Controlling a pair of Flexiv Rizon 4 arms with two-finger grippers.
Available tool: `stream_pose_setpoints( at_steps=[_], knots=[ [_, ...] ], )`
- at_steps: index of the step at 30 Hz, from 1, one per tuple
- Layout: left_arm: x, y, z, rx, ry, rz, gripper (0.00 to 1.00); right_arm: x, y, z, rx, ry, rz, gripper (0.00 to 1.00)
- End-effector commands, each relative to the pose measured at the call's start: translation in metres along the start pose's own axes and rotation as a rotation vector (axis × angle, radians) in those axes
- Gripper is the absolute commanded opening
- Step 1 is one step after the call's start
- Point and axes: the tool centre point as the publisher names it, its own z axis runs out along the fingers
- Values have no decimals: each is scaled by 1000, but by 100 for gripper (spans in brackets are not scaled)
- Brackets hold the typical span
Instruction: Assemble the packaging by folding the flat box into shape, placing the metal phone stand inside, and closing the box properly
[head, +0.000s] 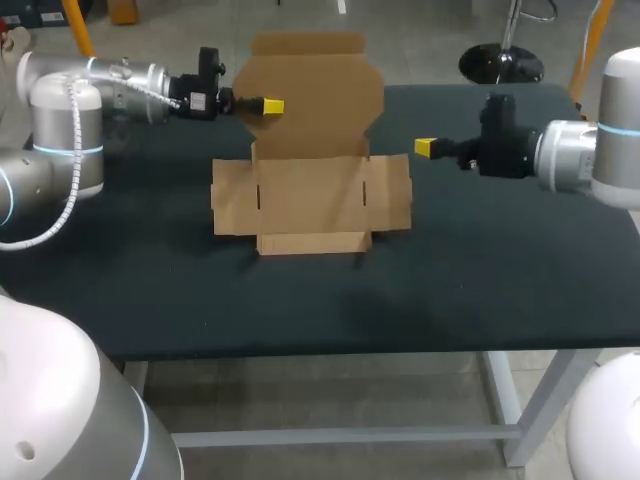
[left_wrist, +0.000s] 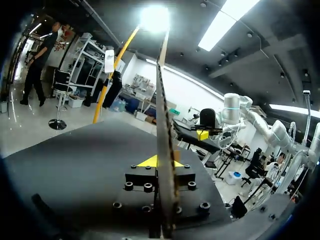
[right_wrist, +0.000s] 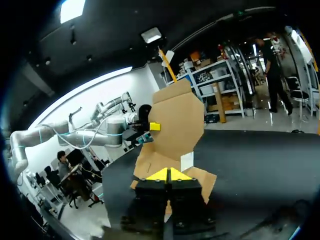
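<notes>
Cardboard box (head: 310, 205) lies open mid-counter (head: 300, 310), its lid panel (head: 320, 95) upright. Left hand (head: 272, 105) pinches the panel's left edge. Right hand (head: 425, 147), closed and empty, hangs nearer the box's right flap (head: 390, 190).

From the left wrist, the box (left_wrist: 161, 100) shows only as a thin cardboard edge with its faces hidden. That edge covers the gap between the left gripper (left_wrist: 162, 161) fingers. From the right wrist, the right gripper (right_wrist: 168, 174) body hides part of the box's right side. Overhead, the raised lid (head: 310, 95) hides the far desk (head: 450, 280) behind it.
</notes>
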Motion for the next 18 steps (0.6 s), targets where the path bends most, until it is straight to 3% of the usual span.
stream_pose_setpoints(
  at_steps=[1, 18],
  knots=[
    [7, -2, -1, -4, -13, 0, 0, 8, 0, -7, -2, -74, -2, 0],
    [7, -2, -1, -4, -13, 0, 0, 10, 1, -3, -4, -76, -8, 0]
  ],
)
